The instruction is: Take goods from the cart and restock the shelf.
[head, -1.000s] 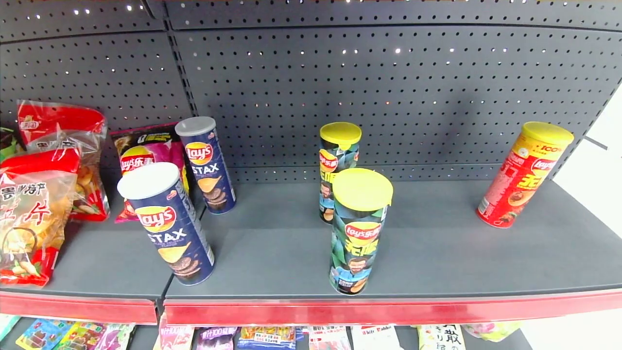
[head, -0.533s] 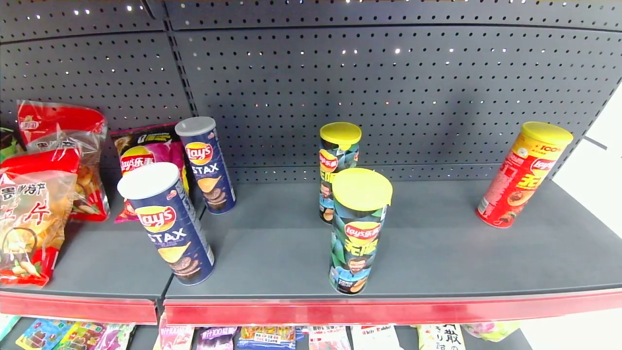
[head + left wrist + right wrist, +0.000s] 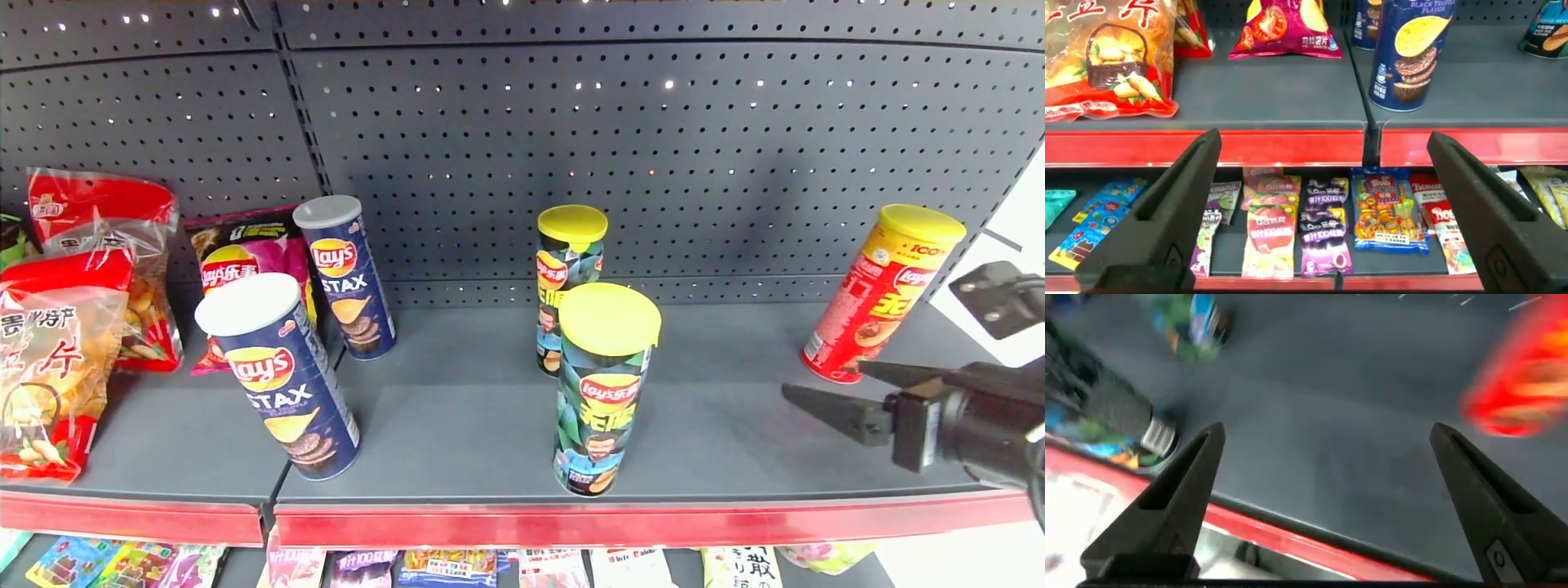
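Dark grey shelf deck (image 3: 718, 425) with perforated back panel (image 3: 653, 163) and red front rail (image 3: 571, 523).

- Right gripper (image 3: 821, 377): over the deck's right end, fingers spread wide, nothing held.
- Red chip can (image 3: 878, 290), yellow lid: upright on the deck, just behind the right gripper's fingertips; contact not discernible.
- Green chip cans, yellow lids, two: front green can (image 3: 604, 392) well beyond the fingertips, close to the rail; rear green can (image 3: 569, 278) behind it, toward the panel.
- Navy chip cans, pale lids, two: front navy can (image 3: 282, 384) and rear navy can (image 3: 347, 278), farther still from the right gripper.
- Snack bags (image 3: 57, 359): at the end farthest from the right gripper.
- Left gripper (image 3: 1323, 137): fingers wide apart, empty, level with the rail; small sachets (image 3: 1323, 220) on the lower shelf just beyond it.
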{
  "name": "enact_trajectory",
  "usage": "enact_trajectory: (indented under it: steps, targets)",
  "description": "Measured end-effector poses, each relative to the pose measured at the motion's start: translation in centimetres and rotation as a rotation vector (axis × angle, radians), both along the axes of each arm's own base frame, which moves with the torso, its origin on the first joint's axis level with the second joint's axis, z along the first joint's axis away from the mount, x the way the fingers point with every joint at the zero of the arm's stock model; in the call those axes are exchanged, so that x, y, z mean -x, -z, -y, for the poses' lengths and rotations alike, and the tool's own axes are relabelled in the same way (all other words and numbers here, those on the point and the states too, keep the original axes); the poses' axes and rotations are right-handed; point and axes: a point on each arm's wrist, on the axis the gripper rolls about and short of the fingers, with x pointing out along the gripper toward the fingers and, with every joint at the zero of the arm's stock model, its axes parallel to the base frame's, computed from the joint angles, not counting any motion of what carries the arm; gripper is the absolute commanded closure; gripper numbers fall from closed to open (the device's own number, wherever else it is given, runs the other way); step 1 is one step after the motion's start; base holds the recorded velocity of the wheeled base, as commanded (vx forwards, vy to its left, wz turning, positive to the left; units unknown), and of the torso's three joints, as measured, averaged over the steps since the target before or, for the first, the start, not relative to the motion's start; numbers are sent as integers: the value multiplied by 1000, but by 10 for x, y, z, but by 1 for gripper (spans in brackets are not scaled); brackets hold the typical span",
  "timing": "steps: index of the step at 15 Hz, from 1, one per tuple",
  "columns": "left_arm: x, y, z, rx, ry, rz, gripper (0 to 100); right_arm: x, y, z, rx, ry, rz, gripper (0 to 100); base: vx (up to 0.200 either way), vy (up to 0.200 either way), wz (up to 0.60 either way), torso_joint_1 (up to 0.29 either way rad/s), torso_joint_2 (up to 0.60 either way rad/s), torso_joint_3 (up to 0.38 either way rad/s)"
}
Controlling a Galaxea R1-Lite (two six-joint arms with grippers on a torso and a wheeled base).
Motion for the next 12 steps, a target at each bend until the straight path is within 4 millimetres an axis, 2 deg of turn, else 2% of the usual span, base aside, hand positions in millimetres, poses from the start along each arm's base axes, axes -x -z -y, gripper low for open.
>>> enact_trajectory:
  steps: [5,12]
  targets:
    - [0,0,0,0,0,0,0,-21,28,-34,76,-71,-103,0,0,0,0,0,0,0]
    - [0,0,0,0,0,0,0,-35,50,-73,111,-174,-127,0,0,0,0,0,0,0]
